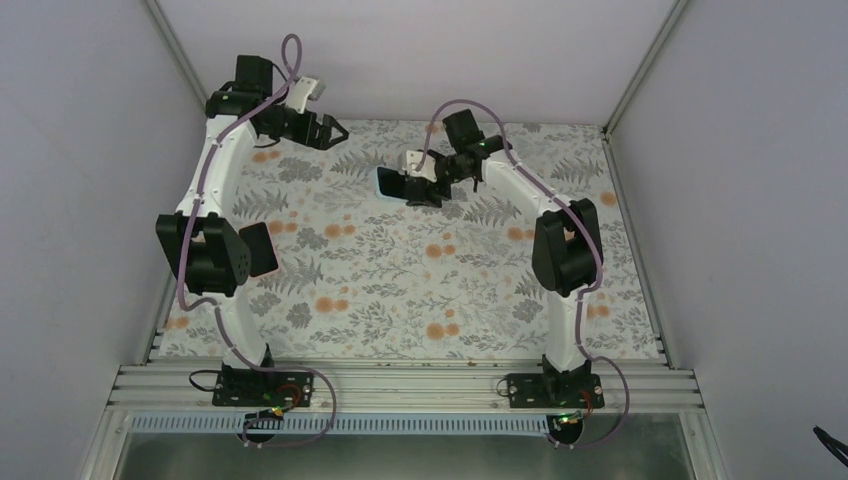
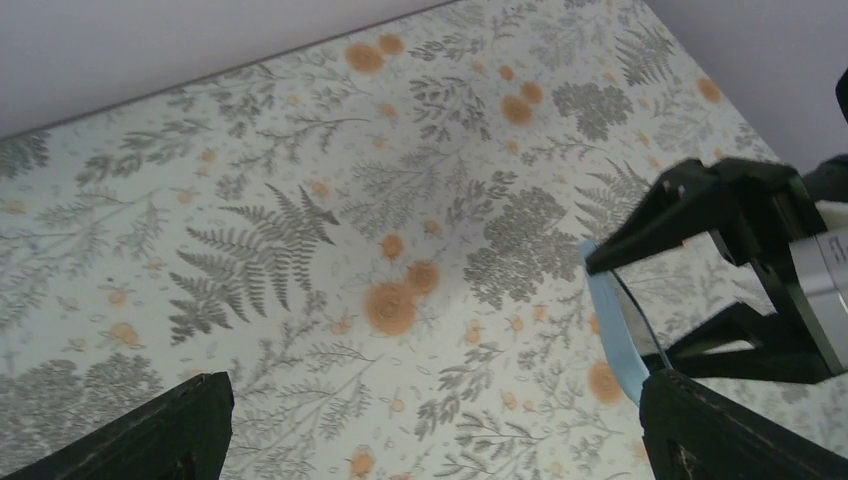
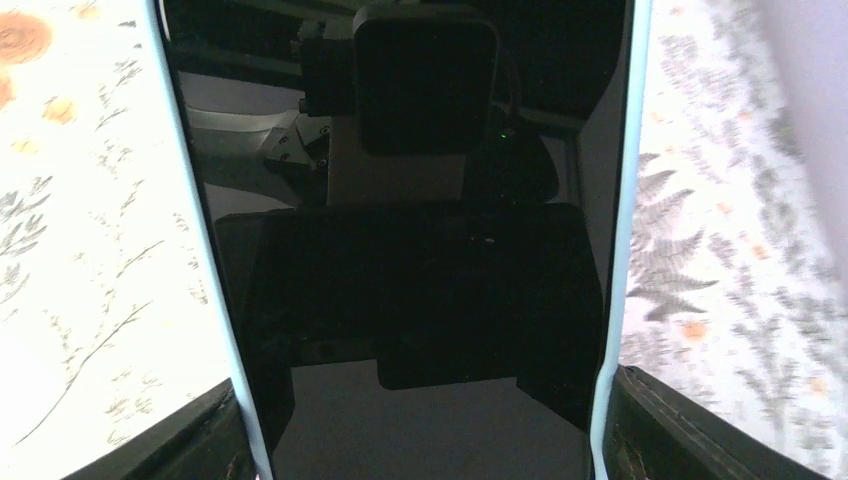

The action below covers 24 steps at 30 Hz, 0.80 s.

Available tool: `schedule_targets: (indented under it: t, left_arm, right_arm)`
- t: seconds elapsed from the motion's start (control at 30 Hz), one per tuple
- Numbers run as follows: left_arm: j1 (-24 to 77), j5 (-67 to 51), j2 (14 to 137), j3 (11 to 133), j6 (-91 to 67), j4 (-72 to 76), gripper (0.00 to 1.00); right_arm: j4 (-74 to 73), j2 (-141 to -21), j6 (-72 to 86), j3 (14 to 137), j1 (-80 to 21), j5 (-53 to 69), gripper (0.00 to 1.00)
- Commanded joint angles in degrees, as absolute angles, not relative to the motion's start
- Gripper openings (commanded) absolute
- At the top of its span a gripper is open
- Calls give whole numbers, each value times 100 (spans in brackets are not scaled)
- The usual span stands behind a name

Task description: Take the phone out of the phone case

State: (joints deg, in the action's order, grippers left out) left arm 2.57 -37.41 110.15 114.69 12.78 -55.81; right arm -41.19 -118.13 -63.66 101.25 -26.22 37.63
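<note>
The phone (image 3: pixel 420 280) has a black glossy screen and sits in a light blue case (image 3: pixel 620 250). My right gripper (image 3: pixel 420 440) is shut on it across its width, with one finger (image 3: pixel 690 430) on each long edge of the case. In the top view the phone (image 1: pixel 393 185) is held at the back middle of the table by the right gripper (image 1: pixel 425 190). My left gripper (image 1: pixel 335 133) is open and empty at the back left, apart from the phone. In the left wrist view the case edge (image 2: pixel 610 320) shows at the right, beside the open left gripper (image 2: pixel 430 430).
The table is covered by a floral cloth (image 1: pixel 400 290) with grey ferns and orange flowers. Grey walls (image 1: pixel 90 200) close in the left, back and right sides. A metal rail (image 1: pixel 400 385) carries both arm bases at the near edge.
</note>
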Motion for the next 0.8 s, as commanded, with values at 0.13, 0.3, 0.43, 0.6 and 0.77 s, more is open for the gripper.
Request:
schedule_targets:
  t: [0.13,0.3,0.43,0.6,0.77]
  left_arm:
    - [509,-4265,11257,11801,1154,-6284,100]
    - [675,-4309,11468,12003,1086,-6282,100]
    - [804,-4329,11754,12189,1028,-6316,100]
    - [874,-4536,11949,12343,989,-6337,100]
    - [920,-4776,12113,12452,1010,-6397,100]
  right_arm:
    - [-3474,-12002,-5689,11000,-2701,3832,44]
    - [-3390,-12269,-5475,11476,-2718,3749,43]
    - [-3337,-12386,-5390,11679,-2767,3672,44]
    - [-3256,-12451,-5352,11751,-2819,3606,44]
    - [-3163,-12494,-5301,11855,-2880,3543,45]
